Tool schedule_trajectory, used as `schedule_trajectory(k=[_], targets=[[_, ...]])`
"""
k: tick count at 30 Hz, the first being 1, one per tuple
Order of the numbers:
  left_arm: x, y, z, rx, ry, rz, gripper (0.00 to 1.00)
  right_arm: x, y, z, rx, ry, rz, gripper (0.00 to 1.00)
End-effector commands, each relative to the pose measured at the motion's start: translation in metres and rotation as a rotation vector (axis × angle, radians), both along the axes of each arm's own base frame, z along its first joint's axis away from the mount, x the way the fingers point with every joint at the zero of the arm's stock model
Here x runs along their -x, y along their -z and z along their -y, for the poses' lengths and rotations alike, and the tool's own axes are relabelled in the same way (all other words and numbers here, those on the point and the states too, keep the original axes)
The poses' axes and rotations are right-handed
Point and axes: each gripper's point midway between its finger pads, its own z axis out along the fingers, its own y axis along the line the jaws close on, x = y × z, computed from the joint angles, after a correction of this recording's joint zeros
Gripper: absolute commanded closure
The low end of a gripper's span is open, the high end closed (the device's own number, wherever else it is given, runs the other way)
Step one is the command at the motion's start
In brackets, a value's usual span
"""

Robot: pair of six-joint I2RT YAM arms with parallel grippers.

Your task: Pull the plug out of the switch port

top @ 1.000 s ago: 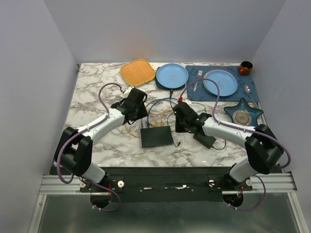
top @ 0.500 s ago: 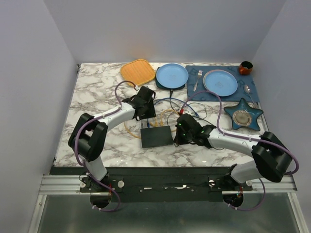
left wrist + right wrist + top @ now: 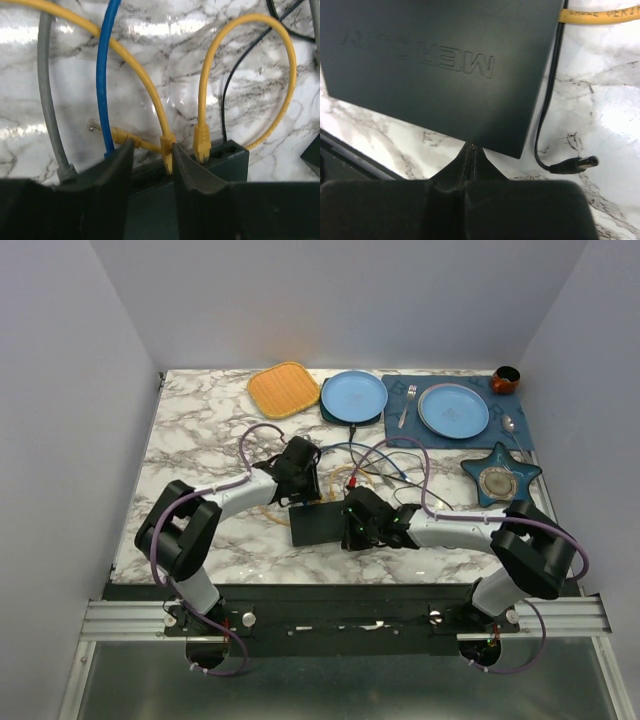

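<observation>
Progress so far, as I judge it: approach done, pull not yet begun; the switch (image 3: 320, 524) lies flat on the marble worktop (image 3: 200, 440) between my two arms, ports facing away from the bases. My left end effector (image 3: 152, 150) is spread apart, gripping nothing, its fingers (image 3: 120, 165) straddling a yellow plug (image 3: 167, 150) that sits in its port w/ the cable arching up and off to the left; that looks like the one to take, tho a second yellow plug (image 3: 201, 142) is seated just beside it to the right, and a blue cable (image 3: 107, 75) and grey cable (image 3: 50, 100) drop in on the other side. My right end effector (image 3: 470, 155) is clenched on nothing, fingertips together at the switch's opposite edge, prob. to brace the box; can't tell if it actually presses. A loose black barrel plug (image 3: 575, 164) lies on the marble near that corner, not in anything. Left to do, approx.: clamp the left fingers on the yellow plug, squeeze its latch if reachable, draw it straight back out while the right side keeps the switch from sliding; neighbouring cables are close, so snagging one is the risk.
</observation>
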Motion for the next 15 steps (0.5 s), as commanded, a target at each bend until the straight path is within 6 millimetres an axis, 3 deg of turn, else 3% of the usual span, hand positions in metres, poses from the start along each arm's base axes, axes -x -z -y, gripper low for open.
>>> schedule_trajectory(k=[1,4,8,11,15], targets=[[0.04,0.012,-0.007,0.014,0.036,-0.081,0.62,-0.019,-0.004,-0.003,0.033,0.049,0.054,0.99],[0.055,0.011,-0.012,0.036,0.038,-0.092,0.68,-0.031,-0.002,-0.006,0.09,0.038,0.069,0.99],[0.073,0.007,-0.014,0.089,0.041,-0.107,0.72,-0.058,-0.023,-0.031,0.09,0.016,0.12,0.98],[0.082,0.004,-0.02,0.107,0.035,-0.1,0.73,-0.07,-0.024,-0.04,0.114,0.005,0.129,0.97],[0.096,0.003,-0.028,0.135,0.006,-0.105,0.73,-0.092,-0.047,-0.067,0.084,-0.011,0.176,0.95]])
